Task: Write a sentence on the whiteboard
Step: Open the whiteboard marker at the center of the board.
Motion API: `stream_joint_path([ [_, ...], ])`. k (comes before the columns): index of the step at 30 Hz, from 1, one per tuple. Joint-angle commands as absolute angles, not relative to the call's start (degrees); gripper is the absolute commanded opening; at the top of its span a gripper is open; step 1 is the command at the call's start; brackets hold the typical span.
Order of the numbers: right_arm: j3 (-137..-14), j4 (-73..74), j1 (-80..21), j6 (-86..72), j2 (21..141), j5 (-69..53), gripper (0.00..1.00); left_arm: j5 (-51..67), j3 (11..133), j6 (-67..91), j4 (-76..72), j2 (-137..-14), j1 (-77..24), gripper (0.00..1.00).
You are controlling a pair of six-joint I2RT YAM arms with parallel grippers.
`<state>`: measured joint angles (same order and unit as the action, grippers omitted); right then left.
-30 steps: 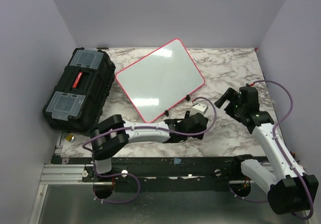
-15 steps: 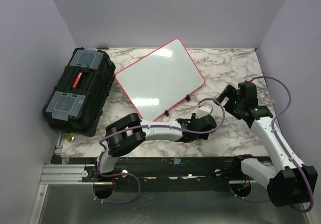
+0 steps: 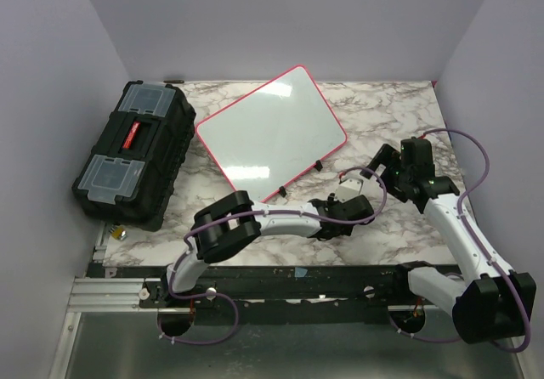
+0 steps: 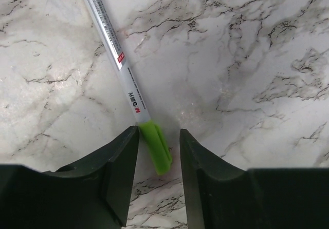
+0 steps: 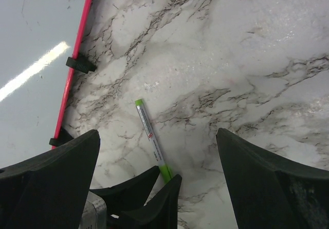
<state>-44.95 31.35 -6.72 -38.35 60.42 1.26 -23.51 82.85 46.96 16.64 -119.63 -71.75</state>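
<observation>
The whiteboard (image 3: pixel 272 132) lies tilted at the back of the marble table, and its glossy face shows no writing; the sentence is out of view. Its red rim and black clips also show in the right wrist view (image 5: pixel 77 39). A white marker with a green cap (image 4: pixel 123 70) lies on the marble to the board's right (image 5: pixel 150 136). My left gripper (image 4: pixel 158 136) is low on the table, jaws on either side of the green cap with a gap still on the right side. My right gripper (image 5: pixel 158 131) hangs wide open above the marker and the left fingers (image 5: pixel 139 188).
A black toolbox (image 3: pixel 132 154) with clear lid compartments stands at the table's left. Purple walls close in the back and both sides. The two grippers (image 3: pixel 370 196) (image 3: pixel 389 162) are close together at the right centre.
My left arm has stretched further right along the table to the marker, and its jaws have narrowed. The right gripper has shifted slightly back and left, staying wide open.
</observation>
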Motion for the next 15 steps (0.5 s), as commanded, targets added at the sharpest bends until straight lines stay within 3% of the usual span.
stream_joint_path([
  [1,-47.0,30.5,-6.4,-37.6,60.8,0.4,0.98,-24.2,85.2,48.9,21.6,-122.8,-71.7,0.36],
  [9,-46.8,30.4,-6.4,-37.1,60.9,-3.4,0.98,-24.1,80.2,48.9,17.1,-119.1,-71.5,0.0],
  [15,-46.3,28.8,-6.4,-37.8,61.0,-11.5,0.98,-21.3,73.6,43.2,9.8,-112.4,-71.5,0.0],
])
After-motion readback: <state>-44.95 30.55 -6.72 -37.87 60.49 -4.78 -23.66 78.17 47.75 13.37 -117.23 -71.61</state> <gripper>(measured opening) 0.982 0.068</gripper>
